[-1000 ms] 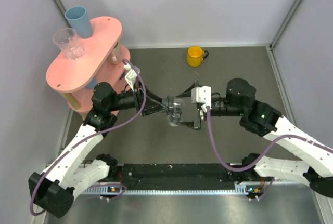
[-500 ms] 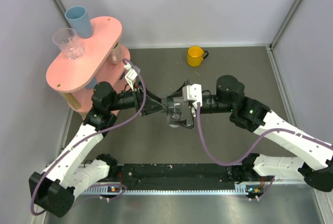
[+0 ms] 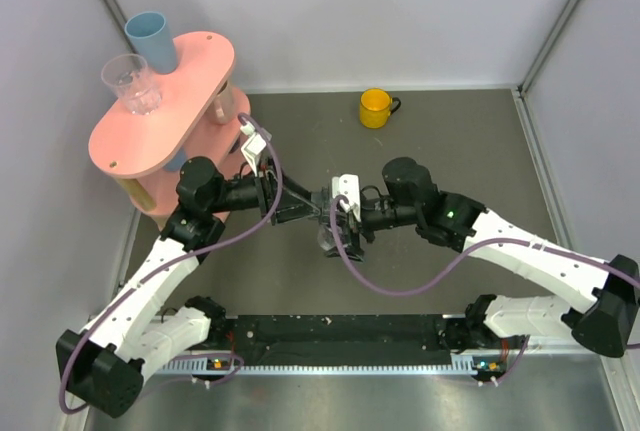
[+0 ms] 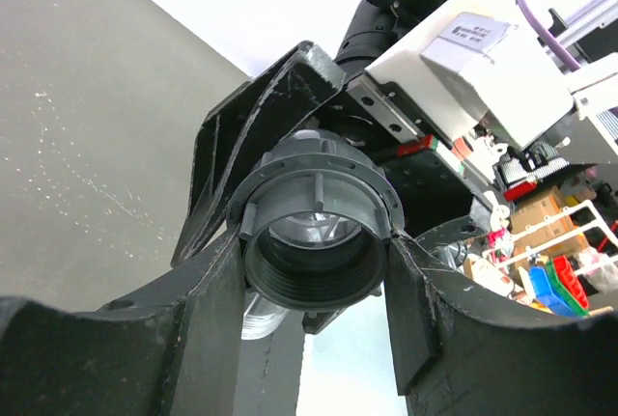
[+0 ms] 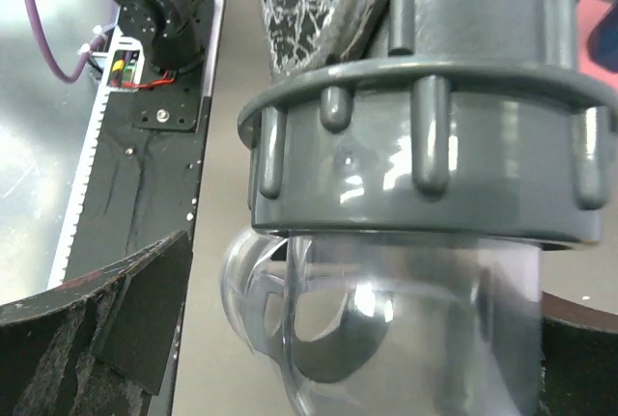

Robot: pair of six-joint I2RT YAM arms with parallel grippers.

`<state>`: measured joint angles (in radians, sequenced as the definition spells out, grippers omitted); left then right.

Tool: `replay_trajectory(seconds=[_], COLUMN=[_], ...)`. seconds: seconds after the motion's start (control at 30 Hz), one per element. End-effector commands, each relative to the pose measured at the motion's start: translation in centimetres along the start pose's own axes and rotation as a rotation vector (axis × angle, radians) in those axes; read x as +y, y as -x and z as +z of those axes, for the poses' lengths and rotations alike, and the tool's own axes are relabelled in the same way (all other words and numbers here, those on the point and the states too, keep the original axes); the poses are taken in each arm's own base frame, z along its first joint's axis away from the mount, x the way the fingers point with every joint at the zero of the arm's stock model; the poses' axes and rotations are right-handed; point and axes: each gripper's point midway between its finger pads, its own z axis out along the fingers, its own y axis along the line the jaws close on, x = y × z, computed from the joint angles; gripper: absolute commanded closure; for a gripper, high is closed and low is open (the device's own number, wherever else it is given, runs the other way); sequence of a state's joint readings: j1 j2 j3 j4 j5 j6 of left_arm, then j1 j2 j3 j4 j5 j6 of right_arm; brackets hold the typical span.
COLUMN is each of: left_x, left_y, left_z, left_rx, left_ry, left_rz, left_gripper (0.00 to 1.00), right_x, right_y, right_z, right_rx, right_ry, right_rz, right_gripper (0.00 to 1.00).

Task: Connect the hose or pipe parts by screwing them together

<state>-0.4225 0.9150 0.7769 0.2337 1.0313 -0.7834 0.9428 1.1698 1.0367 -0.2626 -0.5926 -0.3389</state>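
The stand [image 3: 150, 136] is located at the far left of the table [image 3: 470, 141]. A tall cup [image 3: 150, 39] and a glass [image 3: 130, 83] are placed on its top, the cup behind the glass. A mug [image 3: 376, 107] is positioned at the far centre, near the back wall. Above the table centre, the nut [image 4: 317, 228] is seated between the fingers of the left gripper [image 4: 317, 281], which is extended from the left. The pipe body [image 5: 415, 319] is set directly against the nut and is flanked by the fingers of the right gripper [image 5: 352, 339], which is extended from the right.

Glossy grey plastic nut [image 5: 425, 146] (ribbed)
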Motion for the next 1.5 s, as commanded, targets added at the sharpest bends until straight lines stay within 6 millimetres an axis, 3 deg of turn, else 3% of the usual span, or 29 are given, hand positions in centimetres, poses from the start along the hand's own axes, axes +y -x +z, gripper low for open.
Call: replay_trajectory(seconds=[0.0,0.17,0.27,0.43,0.63,0.93,1.47], left_x=[-1.6,-1.2,-1.0,-0.9,-0.9,-1.0,-1.7], left_y=[2.6,2.4,2.2,2.2,2.4,2.3,2.6], left_z=[0.2,0.1,0.1,0.1,0.2,0.3,0.4], left_rx=[-0.083,-0.082,-0.078,-0.082,-0.089,-0.086,-0.088], left_ry=[-0.037,-0.021,-0.017,-0.012,-0.016,-0.023,-0.051], left_rz=[0.142,0.136,0.127,0.118,0.088,0.063,0.011], left_gripper=[1.0,1.0,1.0,1.0,1.0,1.0,1.0], right_x=[1.4,0.0,-0.7,-1.2,-1.8,-1.2,-1.6], right_y=[-0.1,0.0,1.1,4.0,7.4,11.0,10.2], right_z=[-0.5,-2.3,-4.0,-6.9,-8.6,-7.2,-4.3], right_rx=[0.012,0.021,-0.004,-0.072,-0.133,-0.232,-0.202], right_ry=[0.017,-0.114,-0.195,-0.29,-0.329,-0.237,-0.225], right_rz=[0.036,0.015,-0.011,-0.083,-0.201,-0.303,-0.388], right_gripper=[0.1,0.09,0.08,0.07,0.06,0.08,0.12])
